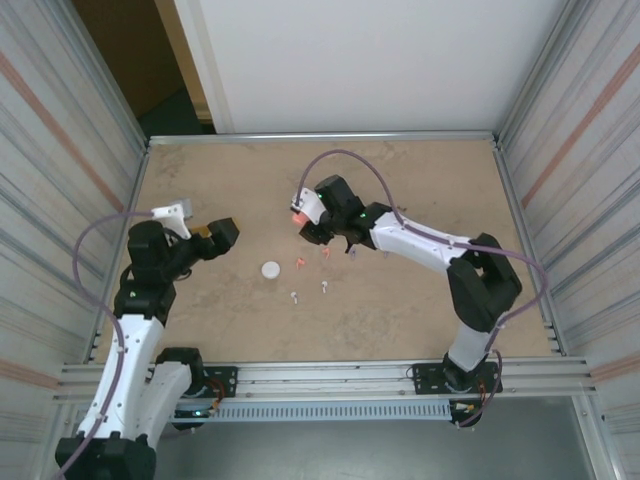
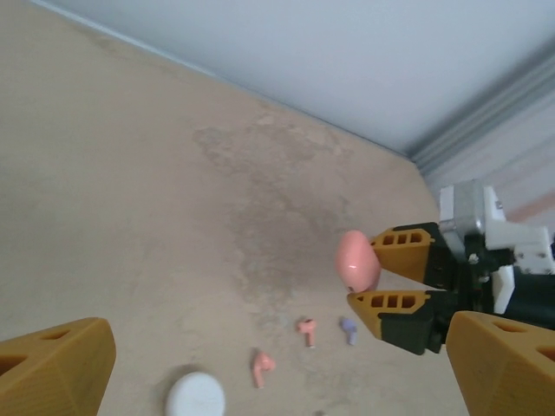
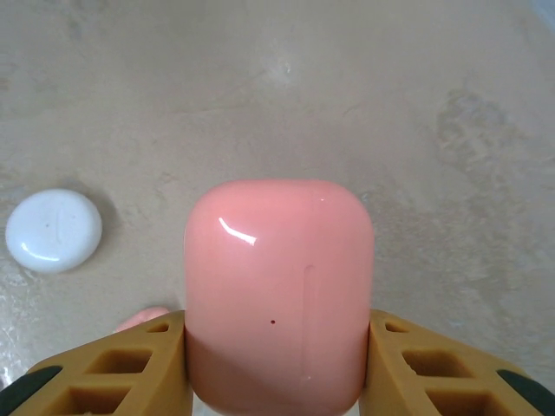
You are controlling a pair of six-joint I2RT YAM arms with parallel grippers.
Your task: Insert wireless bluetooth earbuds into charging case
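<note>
Right gripper (image 1: 300,212) clamps the pink case (image 3: 277,295) by its sides, held off the table mid-frame, apparently to steady it for loading. Earbuds (image 1: 300,263) lie scattered just below, beside a white case (image 1: 271,269). Left gripper (image 1: 197,228) hangs wide open at left.

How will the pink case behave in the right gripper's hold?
The pink case looks glossy and rounded, so it could slip or twist between the fingers. It seems rigid, so it probably will not deform under the squeeze. Being small, it is likely light.
</note>
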